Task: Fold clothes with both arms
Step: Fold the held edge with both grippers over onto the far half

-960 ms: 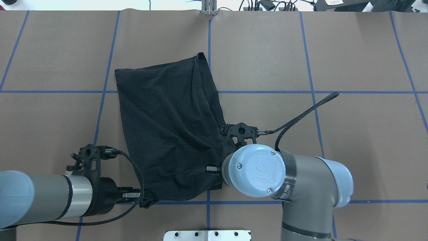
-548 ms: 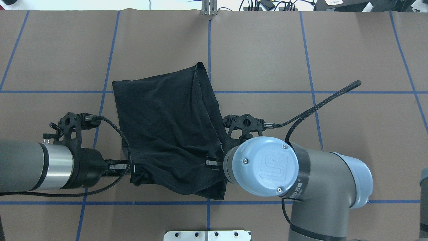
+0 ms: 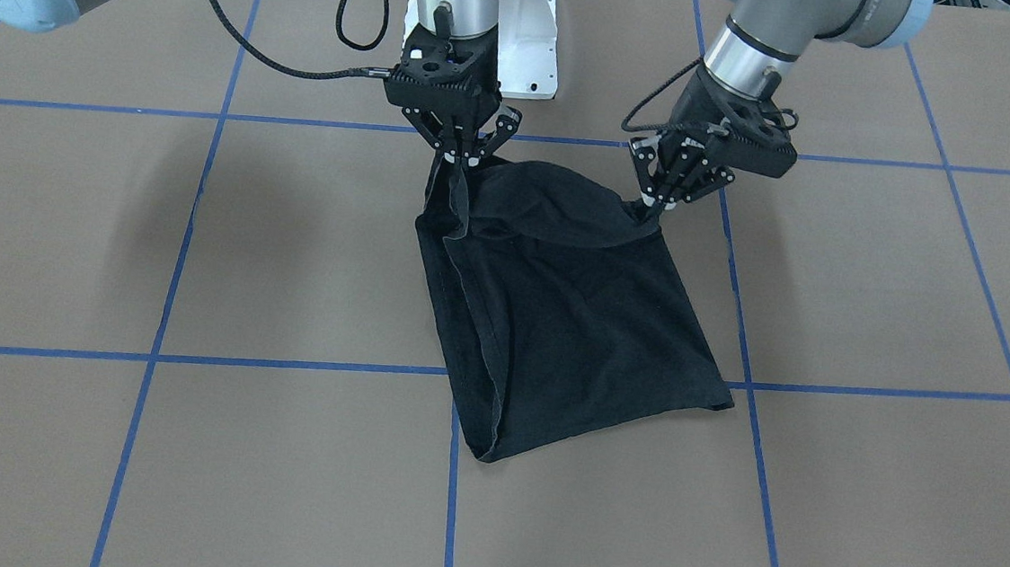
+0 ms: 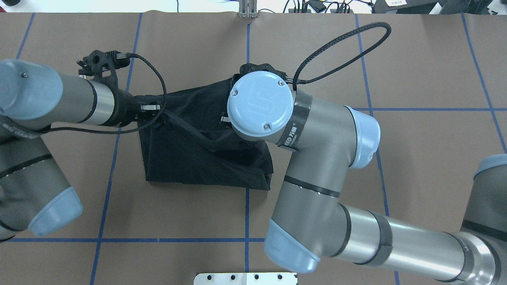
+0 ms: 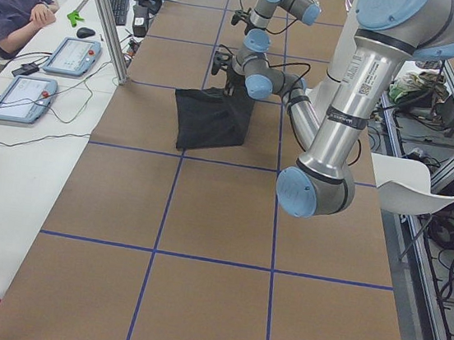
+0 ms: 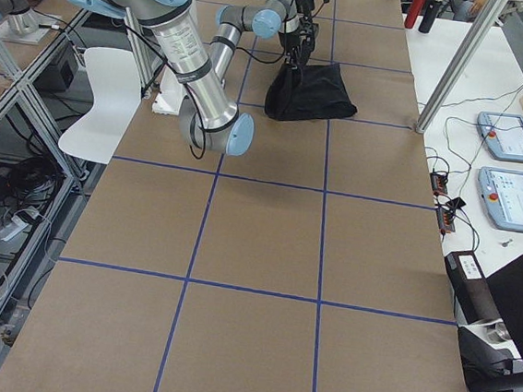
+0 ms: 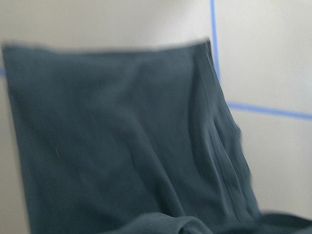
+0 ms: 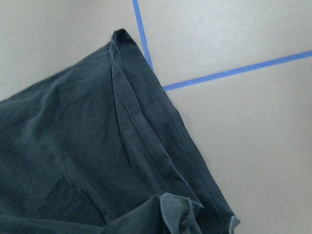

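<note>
The black T-shirt (image 3: pixel 574 316) lies near the middle of the brown table (image 3: pixel 158 229) with its robot-side edge raised off the surface. The left gripper (image 3: pixel 658 203) is clenched on one raised corner and the right gripper (image 3: pixel 461 159) on the other. The cloth sags between them, and the rest lies flat across a blue tape line (image 3: pixel 282 363).

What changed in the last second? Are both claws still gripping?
The left claw and right claw swept forward, away from the robot, carrying the near edge of the T-shirt up and over toward its far edge, doubling it. Unchanged: both claws stay shut on the cloth, and its far part lies on the table.
</note>
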`<state>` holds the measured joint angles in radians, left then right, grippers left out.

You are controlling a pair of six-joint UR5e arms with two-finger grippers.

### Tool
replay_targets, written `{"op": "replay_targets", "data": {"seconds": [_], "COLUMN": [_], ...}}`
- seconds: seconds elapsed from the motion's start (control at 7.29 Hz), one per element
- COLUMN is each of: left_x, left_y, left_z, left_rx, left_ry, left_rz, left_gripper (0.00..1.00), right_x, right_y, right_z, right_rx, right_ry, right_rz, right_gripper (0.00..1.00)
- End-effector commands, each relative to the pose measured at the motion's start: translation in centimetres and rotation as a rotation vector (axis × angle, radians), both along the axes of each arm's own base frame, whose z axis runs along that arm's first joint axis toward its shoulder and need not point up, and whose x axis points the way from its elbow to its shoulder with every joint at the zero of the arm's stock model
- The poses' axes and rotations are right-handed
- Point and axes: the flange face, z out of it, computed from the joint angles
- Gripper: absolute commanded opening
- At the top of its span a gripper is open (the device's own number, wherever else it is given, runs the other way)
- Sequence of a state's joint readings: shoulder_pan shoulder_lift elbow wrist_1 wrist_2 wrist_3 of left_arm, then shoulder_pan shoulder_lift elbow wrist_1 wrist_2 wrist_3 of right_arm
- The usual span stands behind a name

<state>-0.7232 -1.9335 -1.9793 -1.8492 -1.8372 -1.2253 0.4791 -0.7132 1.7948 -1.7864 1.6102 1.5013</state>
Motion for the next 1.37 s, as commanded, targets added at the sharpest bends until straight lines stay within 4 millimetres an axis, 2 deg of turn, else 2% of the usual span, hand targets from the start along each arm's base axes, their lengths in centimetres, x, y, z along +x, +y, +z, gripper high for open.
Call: {"op": "replay_targets", "data": {"seconds": [0.0,0.14,0.27,0.41,0.55,0.69,0.96,1.1,1.23], "left_x": [-1.0,0.1,0.4,0.5,0.2,0.7,2.1,2.2,2.2], "left_y": [-8.3,-10.9,-12.5,-14.0,-15.3,-16.1,-17.0,-17.2,-17.2], "left_z": [2.4,3.3,5.0,6.8,7.4,7.9,10.6,11.8,12.3], "left_rx": [0.026,0.019,0.030,0.040,0.048,0.037,0.060,0.082,0.079], "left_ry": [-0.103,-0.137,-0.167,-0.175,-0.169,-0.177,-0.214,-0.227,-0.236], "left_rz": [-0.051,-0.054,-0.046,-0.049,-0.066,-0.066,-0.031,-0.013,-0.013], "left_gripper": [0.00,0.00,0.00,0.00,0.00,0.00,0.00,0.00,0.10], "right_x": [-3.9,-5.6,-6.4,-5.8,-4.5,-4.7,-7.6,-8.3,-8.6], "right_y": [-8.8,-11.9,-13.9,-15.3,-17.2,-18.6,-20.6,-21.0,-21.2], "right_z": [1.1,-0.8,-2.2,-3.1,-4.5,-4.7,-1.8,-1.3,-1.9], "right_rx": [0.017,0.020,0.010,0.028,0.054,0.060,0.084,0.097,0.097], "right_ry": [-0.008,-0.003,0.018,0.028,0.035,0.049,0.038,0.043,0.042], "right_rz": [0.072,0.091,0.105,0.107,0.115,0.113,0.106,0.095,0.093], "right_gripper": [0.00,0.00,0.00,0.00,0.00,0.00,0.00,0.02,0.44]}}
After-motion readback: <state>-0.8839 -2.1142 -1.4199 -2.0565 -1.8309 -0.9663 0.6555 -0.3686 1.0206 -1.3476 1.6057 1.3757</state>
